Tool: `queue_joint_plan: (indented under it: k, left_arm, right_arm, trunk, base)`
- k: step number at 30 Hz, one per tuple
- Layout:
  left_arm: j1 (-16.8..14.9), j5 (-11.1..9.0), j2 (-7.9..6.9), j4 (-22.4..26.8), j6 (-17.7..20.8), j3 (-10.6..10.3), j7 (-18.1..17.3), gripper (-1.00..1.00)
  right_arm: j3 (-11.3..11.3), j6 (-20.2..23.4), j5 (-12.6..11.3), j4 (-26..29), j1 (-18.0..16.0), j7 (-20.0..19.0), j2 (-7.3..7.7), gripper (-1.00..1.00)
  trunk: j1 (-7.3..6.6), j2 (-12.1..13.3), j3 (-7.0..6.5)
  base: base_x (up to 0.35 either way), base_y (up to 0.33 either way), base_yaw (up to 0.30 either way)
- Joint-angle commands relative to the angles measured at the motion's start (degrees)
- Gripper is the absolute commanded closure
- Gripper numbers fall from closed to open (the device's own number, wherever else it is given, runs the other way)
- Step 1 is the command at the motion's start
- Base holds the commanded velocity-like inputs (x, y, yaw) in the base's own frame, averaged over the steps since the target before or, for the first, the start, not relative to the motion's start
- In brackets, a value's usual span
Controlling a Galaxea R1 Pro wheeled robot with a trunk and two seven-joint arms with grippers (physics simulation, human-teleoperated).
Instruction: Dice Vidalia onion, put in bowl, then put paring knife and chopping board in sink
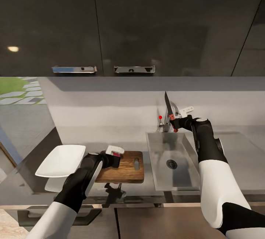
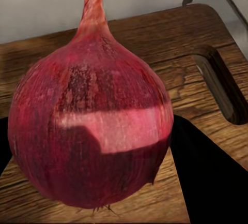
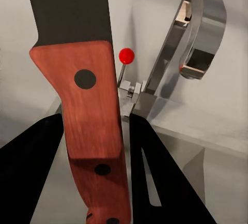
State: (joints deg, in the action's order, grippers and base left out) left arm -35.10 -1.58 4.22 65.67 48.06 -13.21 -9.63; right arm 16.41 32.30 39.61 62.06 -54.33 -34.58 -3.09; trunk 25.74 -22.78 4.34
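Over the board, my left tool is clamped round the onion; above the sink, my right tool grips the knife, blade up, beside the faucet.

The onion between the left gripper's fingers is dark red with fine stripes, over the brown grained chopping board. The paring knife in the right gripper has a black blade and a reddish handle with black dots; the faucet behind it is chrome with a red dot.

Dark-red round onion, whole, stem up, over the dark brown wooden chopping board on the grey glossy worktop. Dark-bladed, red-handled paring knife upright above the steel sink. Shallow white bowl left of board.
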Motion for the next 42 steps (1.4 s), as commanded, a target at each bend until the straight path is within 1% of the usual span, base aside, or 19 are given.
queue_joint_plan:
  k: [1,9,31,42]
  left_arm:
    - [-0.1,-0.1,0.02,0.0,0.3,0.0,-0.1,1.0]
    - [-0.1,-0.1,0.34,-0.2,0.4,0.1,0.0,1.0]
    - [-0.1,-0.1,0.35,-0.1,0.5,0.1,0.0,1.0]
    - [-0.1,-0.1,0.35,-0.1,0.5,0.2,0.0,1.0]
  right_arm:
    - [0.2,0.0,0.6,0.1,-0.1,-0.6,-0.07,1.0]
    - [0.2,0.0,0.6,0.1,-0.1,-0.6,-0.07,1.0]
    - [0.2,0.0,0.6,0.1,-0.1,-0.6,-0.07,1.0]
    - [0.2,0.0,0.6,0.1,-0.1,-0.6,-0.07,1.0]
  trunk:
    - [0.04,-0.1,0.14]
    - [0.04,-0.1,0.14]
    - [0.04,-0.1,0.15]
    - [0.04,-0.1,0.56]
  base:
    - [0.0,0.0,0.0]
    - [0.0,0.0,0.0]
    - [0.0,0.0,0.0]
    - [0.0,0.0,0.0]
